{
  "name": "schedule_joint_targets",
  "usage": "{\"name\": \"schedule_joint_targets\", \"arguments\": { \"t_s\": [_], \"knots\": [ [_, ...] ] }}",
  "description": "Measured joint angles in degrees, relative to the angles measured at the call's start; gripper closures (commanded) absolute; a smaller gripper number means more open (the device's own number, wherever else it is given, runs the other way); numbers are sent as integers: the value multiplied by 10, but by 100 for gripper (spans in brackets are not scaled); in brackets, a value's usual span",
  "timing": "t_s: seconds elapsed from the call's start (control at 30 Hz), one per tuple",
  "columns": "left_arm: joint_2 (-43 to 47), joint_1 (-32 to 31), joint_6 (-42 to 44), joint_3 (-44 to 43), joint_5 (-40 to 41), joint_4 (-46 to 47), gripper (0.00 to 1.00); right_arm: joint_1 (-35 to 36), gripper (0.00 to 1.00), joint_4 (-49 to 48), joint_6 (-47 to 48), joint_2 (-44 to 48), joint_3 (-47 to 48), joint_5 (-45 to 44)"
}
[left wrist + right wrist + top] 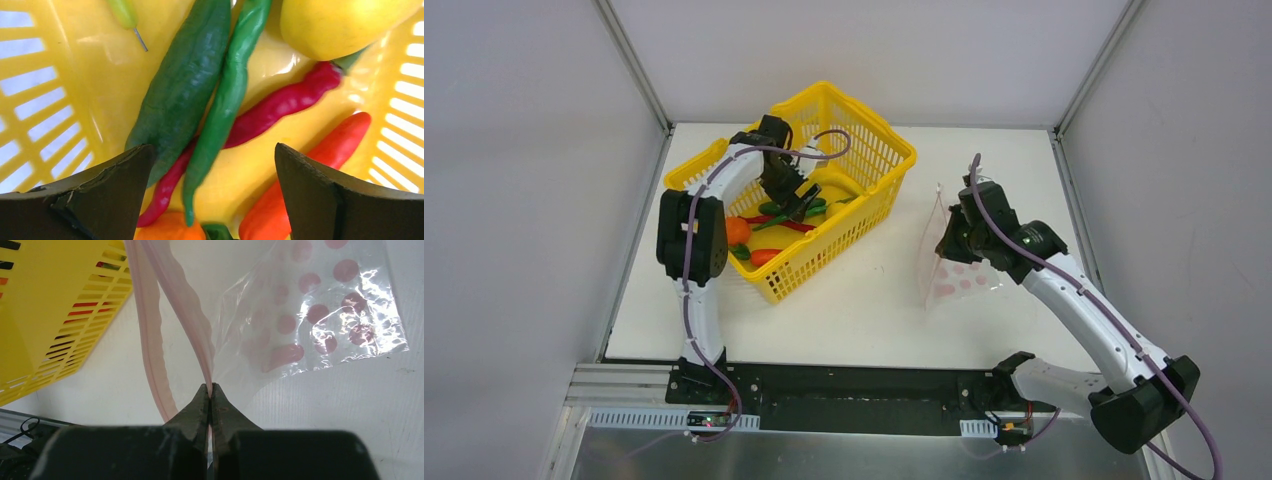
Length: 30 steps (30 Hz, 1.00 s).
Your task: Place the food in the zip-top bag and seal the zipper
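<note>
My left gripper [796, 205] is down inside the yellow basket, open and empty [211, 147]. Between its fingers lie a light green pepper [225, 105], a dark green pepper [182, 85] and a dark red chili [285, 102]. An orange-red pepper [325, 150], a yellow lemon [340, 20] and an orange fruit [170, 230] lie around them. My right gripper [954, 240] is shut [210, 387] on one pink zipper strip of the clear dotted bag [320, 305]. It holds that edge up off the table. The other zipper strip [150, 315] bows away, so the mouth gapes.
The yellow basket [864, 120] stands at the back left of the white table; its slotted wall shows in the right wrist view [50, 300]. The bag [959, 270] hangs right of the basket. An orange fruit [737, 230] and a red pepper [766, 256] lie in the basket's near end.
</note>
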<state>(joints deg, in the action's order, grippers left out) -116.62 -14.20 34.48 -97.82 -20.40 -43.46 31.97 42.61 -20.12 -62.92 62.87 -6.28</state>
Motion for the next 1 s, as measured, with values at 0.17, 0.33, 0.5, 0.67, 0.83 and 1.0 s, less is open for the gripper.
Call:
{"name": "schedule_joint_targets", "arguments": {
  "t_s": [0.17,0.33,0.5,0.67,0.83,1.0],
  "knots": [
    [-38,0,19,-33,10,-13,13,0,100,-4,0,-5,0,7],
    [-61,-5,30,-63,25,-38,23,0,100,-4,0,-5,0,7],
    [-75,-27,36,-89,46,-78,18,0,100,-5,0,-5,-2,10],
    [-94,-54,35,-117,65,-111,18,0,100,-8,0,-5,-4,12],
    [-128,-73,29,-159,91,-142,9,0,100,-8,0,-3,-5,17],
    [-129,-76,7,-153,102,-134,18,0,100,-8,0,-1,-5,23]
  ]
}}
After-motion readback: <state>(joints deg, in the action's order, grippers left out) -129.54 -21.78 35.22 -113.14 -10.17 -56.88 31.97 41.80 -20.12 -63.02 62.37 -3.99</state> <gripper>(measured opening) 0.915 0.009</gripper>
